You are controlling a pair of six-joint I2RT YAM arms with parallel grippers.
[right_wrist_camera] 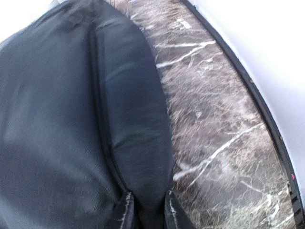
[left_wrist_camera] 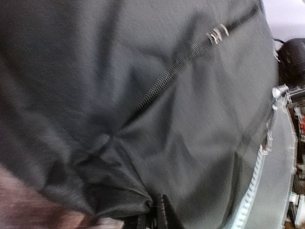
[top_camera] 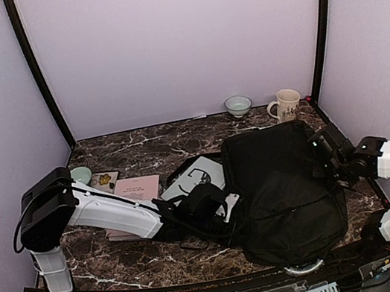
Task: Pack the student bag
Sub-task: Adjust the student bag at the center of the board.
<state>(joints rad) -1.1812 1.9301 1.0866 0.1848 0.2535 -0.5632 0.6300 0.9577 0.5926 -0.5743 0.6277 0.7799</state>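
**Bench state: student bag flat on table, both grippers at its edges**

Landmark for all positions: the student bag.

- Dark brown marble-patterned table (top_camera: 143,151): lies under the bag and is seen bare beyond its far and left edges.
- Student bag, a large black rectangular soft fabric bag (top_camera: 286,190): found lying flat on the right half of the table, with its near edge reaching the table's front rim. A zipper seam is seen running diagonally across its creased fabric in the left wrist view.
- Left gripper (left_wrist_camera: 158,215): placed at the bag's left edge. The jaws are drawn together, and the bag's fabric is gathered into wrinkles that converge on the fingertips, so a fold of the bag is taken as pinched.
- Right gripper (right_wrist_camera: 148,212): placed at the bag's right edge. The two fingers are set narrowly apart, with the bag's raised padded edge between them. Whether that edge is clamped or only straddled cannot be told.
- White sheet with black line drawing (top_camera: 186,181): partly tucked under the bag's left side.
- Pink rectangular book (top_camera: 136,190): left of the bag, just beyond the sheet.
- Cream ceramic mug (top_camera: 286,105): beyond the bag's far edge.
- Pale round bowl (top_camera: 238,105): beyond the bag, left of the mug.
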